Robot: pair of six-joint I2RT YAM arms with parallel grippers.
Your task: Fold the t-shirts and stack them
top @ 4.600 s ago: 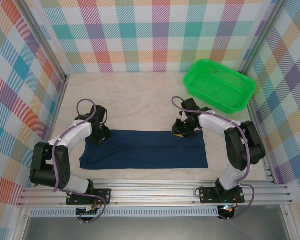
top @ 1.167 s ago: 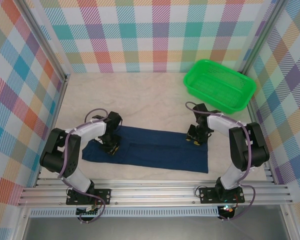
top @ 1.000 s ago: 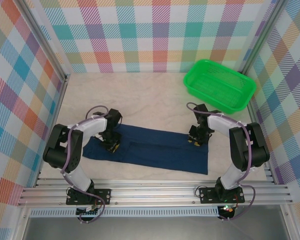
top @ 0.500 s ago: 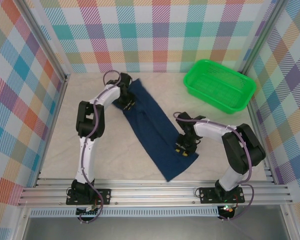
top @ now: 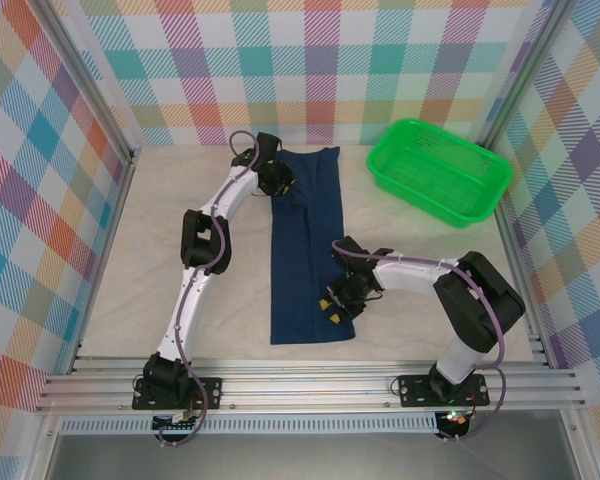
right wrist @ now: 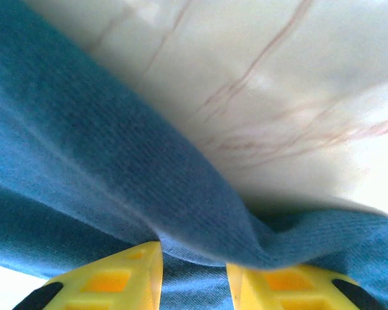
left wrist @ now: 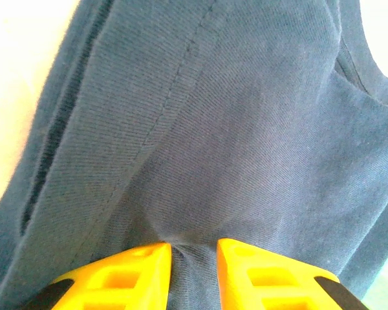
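I see shirt (top: 305, 250) turned lengthwise (was slanted) | left claw (top: 277, 181) part open, on far end | right claw (top: 332, 305) likewise, near edge

The t-shirt (top: 302, 250) is showing plain dark navy, the basket (top: 440, 168) bright green, the tabletop (top: 140, 260) cream, the walls (top: 280, 70) multicoloured pastel plaid.

A: Looking for the t-shirt (top: 305, 245)?
B: Laid on the table (top: 180, 230), mid-way, running from 12 o'clock to 6.
A: And around it?
B: Flanked at 2 o'clock by the basket (top: 438, 170) — well apart. Touched at the 12 o'clock end by the left gripper (top: 277, 180), at 5 o'clock by the right gripper (top: 335, 303).
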